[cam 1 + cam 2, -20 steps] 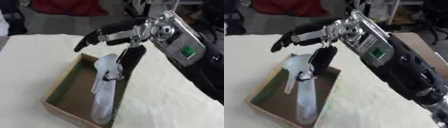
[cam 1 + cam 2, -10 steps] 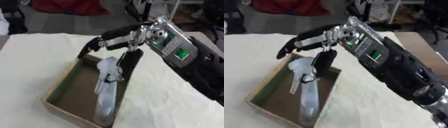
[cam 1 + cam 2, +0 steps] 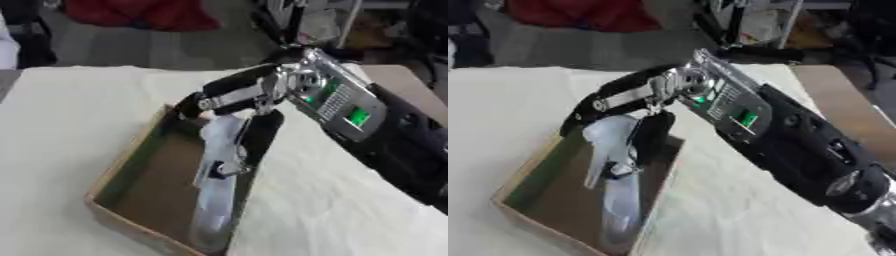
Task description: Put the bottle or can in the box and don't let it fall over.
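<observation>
- So the right hand point(image 3: 241, 97) comes in from the upper right and sits over the far end of the cardboard box point(image 3: 122, 172), fingers reaching across the top of the bottle point(image 3: 219, 170) and the thumb hanging down its right side.
- To me that reads as getting ready to grasp the bottle: fingers on one side, thumb on the other, open round the upper part. Contact is a bit smeared, so take that as my call rather than gospel.
- The bottle is clear plastic and already inside the box, tucked along the right wall. The bottom end looks like it's down near the front corner and the top end is up under the hand, so it's standing straight, not leaning.
- Why go for it up high like that? My guess is that gripping near the top lets the hand keep it upright while the base rests on the box floor.
- Hugging the right wall makes sense too: the wall gives it something to rest against.
- Box sits on the counter point(image 3: 70, 100), which has a pale cloth over it.
- Left hand doesn't show up in either view.
- Risk as I see it: bump it with the open hand and it just flops flat along the box.
</observation>
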Available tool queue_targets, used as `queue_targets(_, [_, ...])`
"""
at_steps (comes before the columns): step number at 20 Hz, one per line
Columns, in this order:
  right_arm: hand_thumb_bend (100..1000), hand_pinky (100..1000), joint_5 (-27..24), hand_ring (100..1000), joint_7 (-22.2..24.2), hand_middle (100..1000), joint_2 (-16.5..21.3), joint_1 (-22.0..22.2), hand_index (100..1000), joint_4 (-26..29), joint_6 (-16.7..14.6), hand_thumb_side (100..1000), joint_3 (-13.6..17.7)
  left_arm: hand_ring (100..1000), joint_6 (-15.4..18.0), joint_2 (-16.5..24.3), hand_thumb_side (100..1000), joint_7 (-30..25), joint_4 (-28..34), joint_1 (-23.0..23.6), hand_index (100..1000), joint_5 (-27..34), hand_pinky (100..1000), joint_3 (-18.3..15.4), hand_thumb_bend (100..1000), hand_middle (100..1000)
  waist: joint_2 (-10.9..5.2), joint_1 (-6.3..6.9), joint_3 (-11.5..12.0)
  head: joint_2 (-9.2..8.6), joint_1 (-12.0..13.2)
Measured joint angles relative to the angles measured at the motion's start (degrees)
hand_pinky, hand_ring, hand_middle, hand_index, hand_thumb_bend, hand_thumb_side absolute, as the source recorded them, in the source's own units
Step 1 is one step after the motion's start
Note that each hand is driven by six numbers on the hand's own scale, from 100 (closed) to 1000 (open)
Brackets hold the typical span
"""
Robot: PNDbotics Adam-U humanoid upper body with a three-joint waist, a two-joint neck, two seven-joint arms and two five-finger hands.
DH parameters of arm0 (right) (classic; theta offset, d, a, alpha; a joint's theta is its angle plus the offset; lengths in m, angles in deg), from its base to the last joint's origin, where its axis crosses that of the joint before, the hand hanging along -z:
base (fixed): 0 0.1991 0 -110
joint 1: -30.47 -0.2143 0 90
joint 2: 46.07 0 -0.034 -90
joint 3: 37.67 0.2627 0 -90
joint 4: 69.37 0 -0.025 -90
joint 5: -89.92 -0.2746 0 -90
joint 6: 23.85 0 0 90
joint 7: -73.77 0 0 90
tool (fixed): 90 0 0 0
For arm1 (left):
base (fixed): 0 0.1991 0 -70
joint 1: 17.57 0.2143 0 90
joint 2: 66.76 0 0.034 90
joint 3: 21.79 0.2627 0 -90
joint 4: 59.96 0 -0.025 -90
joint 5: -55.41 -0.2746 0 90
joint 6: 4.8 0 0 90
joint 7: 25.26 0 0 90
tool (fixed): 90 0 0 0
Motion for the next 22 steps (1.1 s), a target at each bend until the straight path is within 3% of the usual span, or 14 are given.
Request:
queue_targets(3, [198,962,-0.10,997,-0.03,930,0.22,0.15,946,0.00,-0.18,335,0.01,784,0.00,0.00,697,0.00,0.00,0.00,828,0.00,882,-0.16,304,757,0.01,0.00,0.02,0.00,-0.01])
queue_targets(6, [170,970,-0.28,1000,-0.06,933,0.31,0.25,946,-0.05,-0.31,397,-0.06,783,0.00,0.00,701,0.00,0.00,0.00,828,0.00,883,-0.16,302,759,0.23,0.01,0.11,0.00,-0.04])
queue_targets(11, [168,971,-2.94,1000,-0.04,933,0.67,0.29,946,-0.19,-0.12,399,-0.21,783,-0.01,0.00,702,-0.13,0.00,0.04,828,0.01,883,-0.17,301,759,0.40,0.02,0.12,0.01,-0.05])
queue_targets(12, [151,983,-3.33,1000,0.01,944,0.83,0.38,958,-0.19,0.05,447,-0.22,783,-0.01,0.00,697,-0.19,0.00,0.05,828,0.01,884,-0.17,303,760,0.40,0.02,0.12,0.02,-0.05])
queue_targets(22, [183,1000,-5.22,1000,0.07,954,1.36,0.45,987,0.27,0.42,557,-0.80,782,0.12,0.00,691,-0.46,0.01,0.28,829,0.20,886,-0.19,305,759,0.40,0.13,0.08,0.01,-0.08])
